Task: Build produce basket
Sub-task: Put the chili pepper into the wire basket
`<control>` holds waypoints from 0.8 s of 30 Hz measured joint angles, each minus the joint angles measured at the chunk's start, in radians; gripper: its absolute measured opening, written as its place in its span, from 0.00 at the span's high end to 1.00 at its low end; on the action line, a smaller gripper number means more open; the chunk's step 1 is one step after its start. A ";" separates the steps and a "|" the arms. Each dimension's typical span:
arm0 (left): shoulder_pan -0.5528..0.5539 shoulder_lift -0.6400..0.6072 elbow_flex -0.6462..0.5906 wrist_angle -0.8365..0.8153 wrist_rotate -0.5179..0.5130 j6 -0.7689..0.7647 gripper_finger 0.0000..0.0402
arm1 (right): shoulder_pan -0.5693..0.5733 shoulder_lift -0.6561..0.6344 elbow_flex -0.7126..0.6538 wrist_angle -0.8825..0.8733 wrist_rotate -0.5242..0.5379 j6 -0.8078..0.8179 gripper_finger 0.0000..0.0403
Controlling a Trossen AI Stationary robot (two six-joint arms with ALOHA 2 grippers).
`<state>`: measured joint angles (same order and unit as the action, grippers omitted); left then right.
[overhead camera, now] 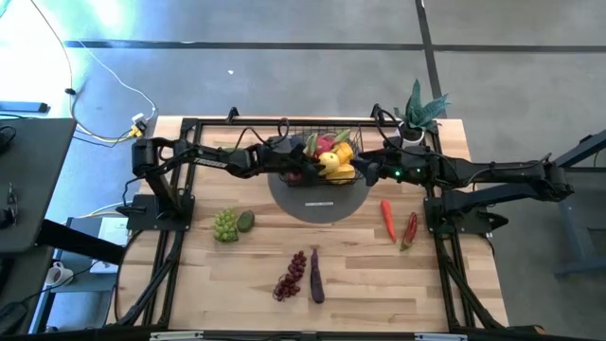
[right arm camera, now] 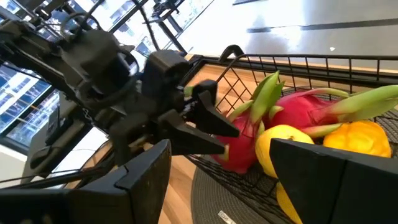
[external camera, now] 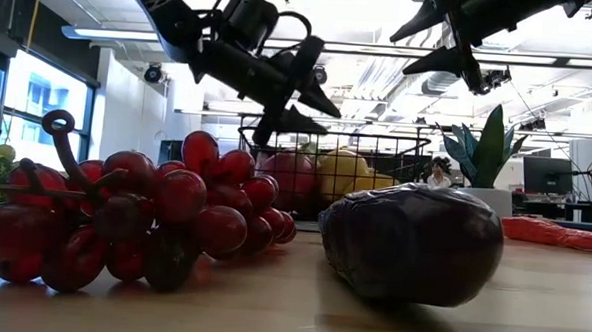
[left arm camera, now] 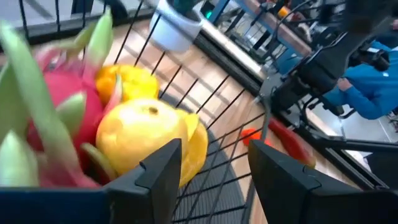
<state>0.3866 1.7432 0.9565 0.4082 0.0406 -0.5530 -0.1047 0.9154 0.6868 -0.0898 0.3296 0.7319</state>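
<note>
The black wire basket (overhead camera: 324, 152) stands on a round grey disc (overhead camera: 317, 201) at the table's far middle. It holds pink dragon fruits (right arm camera: 292, 115) and yellow fruits (left arm camera: 146, 134). My left gripper (left arm camera: 214, 177) hovers open over the basket's left side, next to a dragon fruit (right arm camera: 239, 146), with nothing between its fingers. My right gripper (right arm camera: 242, 180) stands open above the basket's right side, also with nothing in it. On the table lie green grapes (overhead camera: 225, 225), red grapes (overhead camera: 292, 275), a purple eggplant (overhead camera: 316, 275), an orange carrot and a red chili (overhead camera: 387, 218).
A potted green plant (overhead camera: 418, 112) stands at the far right corner, behind my right arm. A small green fruit (overhead camera: 246, 221) lies beside the green grapes. Bare wood shows between the scattered produce at the near half of the table.
</note>
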 joint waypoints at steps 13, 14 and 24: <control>-0.003 -0.185 0.001 -0.201 -0.038 0.064 0.57 | 0.000 0.000 0.000 0.000 0.004 -0.034 0.37; -0.006 -0.207 0.001 -0.235 -0.047 0.071 0.57 | 0.000 0.000 0.000 0.000 0.004 -0.033 0.37; -0.046 -0.412 0.001 -0.620 -0.082 0.131 0.57 | 0.001 0.000 0.000 -0.025 -0.019 0.088 0.37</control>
<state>0.3410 1.3316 0.9573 -0.2113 -0.0410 -0.4217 -0.1040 0.9150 0.6868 -0.1145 0.3111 0.8204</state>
